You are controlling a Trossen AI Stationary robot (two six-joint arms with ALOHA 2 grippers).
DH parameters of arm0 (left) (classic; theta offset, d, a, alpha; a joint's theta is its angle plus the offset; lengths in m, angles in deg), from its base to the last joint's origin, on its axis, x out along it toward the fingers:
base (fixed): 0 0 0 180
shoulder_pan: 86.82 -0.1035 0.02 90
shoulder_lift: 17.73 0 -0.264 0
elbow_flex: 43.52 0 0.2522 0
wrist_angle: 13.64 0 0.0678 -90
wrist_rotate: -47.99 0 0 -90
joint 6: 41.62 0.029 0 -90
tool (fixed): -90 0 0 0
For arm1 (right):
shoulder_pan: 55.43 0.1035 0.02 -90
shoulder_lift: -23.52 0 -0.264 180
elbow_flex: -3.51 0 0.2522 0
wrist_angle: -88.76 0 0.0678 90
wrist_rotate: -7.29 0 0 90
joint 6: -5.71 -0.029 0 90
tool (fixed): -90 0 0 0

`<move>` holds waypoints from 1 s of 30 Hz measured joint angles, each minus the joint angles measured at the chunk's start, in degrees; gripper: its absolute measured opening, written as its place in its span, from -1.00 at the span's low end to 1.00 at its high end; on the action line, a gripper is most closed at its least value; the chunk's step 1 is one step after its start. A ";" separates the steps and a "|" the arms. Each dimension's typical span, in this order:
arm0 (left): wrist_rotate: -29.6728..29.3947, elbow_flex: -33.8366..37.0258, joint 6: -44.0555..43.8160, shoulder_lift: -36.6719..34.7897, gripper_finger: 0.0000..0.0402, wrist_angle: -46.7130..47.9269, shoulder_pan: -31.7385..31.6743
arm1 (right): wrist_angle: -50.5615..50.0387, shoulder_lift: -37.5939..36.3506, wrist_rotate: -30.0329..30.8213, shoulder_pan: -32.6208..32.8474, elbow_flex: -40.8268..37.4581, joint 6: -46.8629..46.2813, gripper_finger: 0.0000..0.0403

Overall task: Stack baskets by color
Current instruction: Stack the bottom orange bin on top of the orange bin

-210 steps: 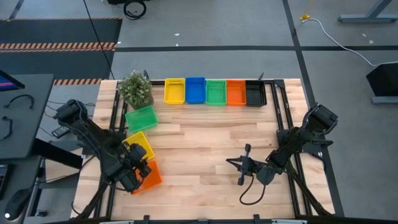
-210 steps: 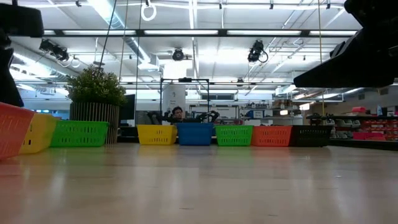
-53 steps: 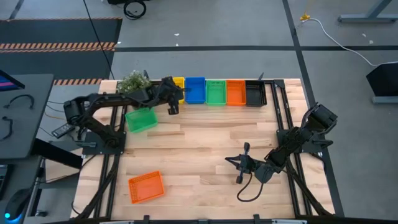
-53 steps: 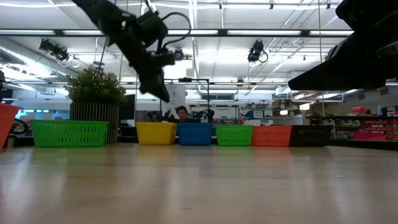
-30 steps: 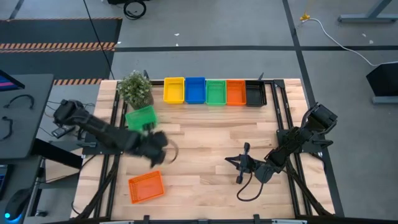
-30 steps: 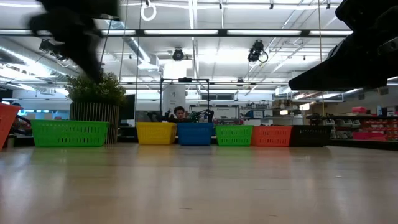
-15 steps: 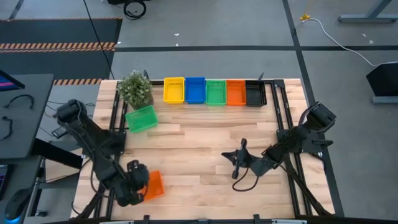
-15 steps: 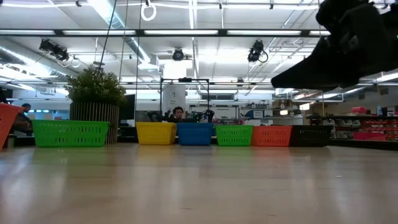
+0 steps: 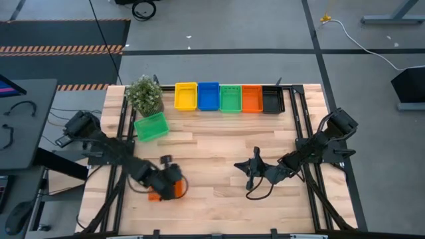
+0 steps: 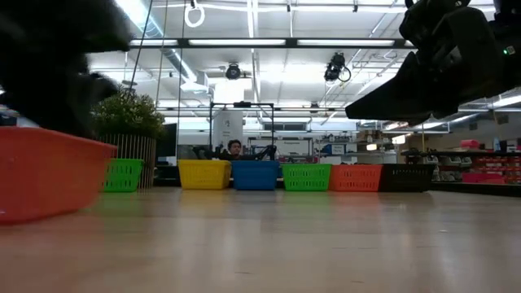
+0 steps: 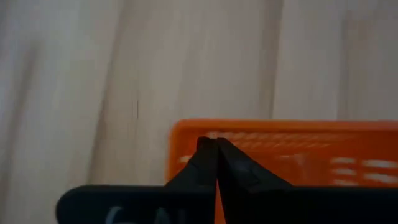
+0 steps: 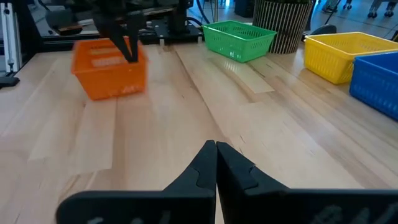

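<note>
Left gripper (image 9: pixel 174 188): fingers pressed together inside a loose orange basket (image 9: pixel 163 192), near edge of the table (image 9: pixel 219 143), left half.

Nothing sits between the fingertips (image 11: pixel 214 147), the basket extending beyond them. Loose green basket (image 9: pixel 151 126) farther back beside a potted plant (image 9: pixel 145 95). Along the far edge, a row of baskets: yellow (image 9: pixel 186 96), blue (image 9: pixel 208 96), green (image 9: pixel 230 97), orange (image 9: pixel 252 98), black (image 9: pixel 272 99). Right gripper (image 9: pixel 253 166): fully closed, empty, above bare wood right of centre.
</note>
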 joint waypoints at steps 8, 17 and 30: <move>3.77 -0.02 29.38 0.02 -0.95 -27.98 -8.98 | 0.40 -0.01 -3.05 0.00 0.00 -0.34 -0.98; 6.66 -7.50 31.50 -0.44 -0.95 -24.08 -5.96 | 0.60 0.23 -23.46 -4.31 6.13 6.84 -0.98; -20.45 -24.52 -26.18 -0.52 -0.92 38.80 15.45 | -26.62 14.87 -45.07 -13.99 39.18 31.45 -0.88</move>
